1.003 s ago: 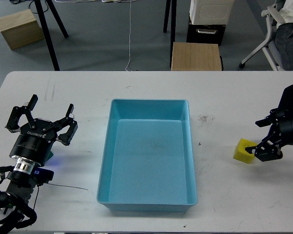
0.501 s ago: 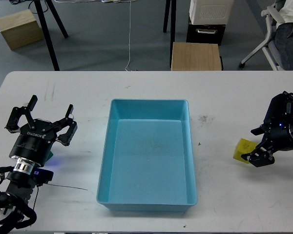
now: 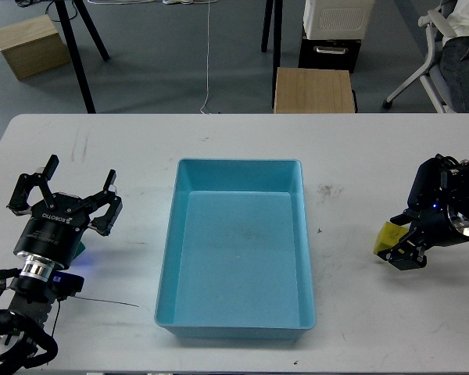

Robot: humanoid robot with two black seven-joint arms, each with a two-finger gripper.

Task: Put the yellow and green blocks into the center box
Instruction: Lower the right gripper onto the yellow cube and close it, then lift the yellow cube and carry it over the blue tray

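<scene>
The yellow block [image 3: 385,237] lies on the white table right of the blue center box [image 3: 236,250]. My right gripper [image 3: 403,251] is down on the block's right side and covers part of it. Its dark fingers cannot be told apart. My left gripper [image 3: 62,195] is open and empty, its fingers spread above the table at the far left. A small green patch [image 3: 81,251] shows beside the left wrist. It may be the green block, mostly hidden by the arm. The box is empty.
The table [image 3: 234,148] runs from the left to the right edge of the view. A thin black cable [image 3: 109,300] lies by the left arm. Beyond the far edge stand a wooden stool [image 3: 314,90], tripod legs and an office chair [image 3: 438,47].
My right arm has moved left and turned over the yellow block, covering more of it. The block has stayed where it was. The left arm has barely moved.
</scene>
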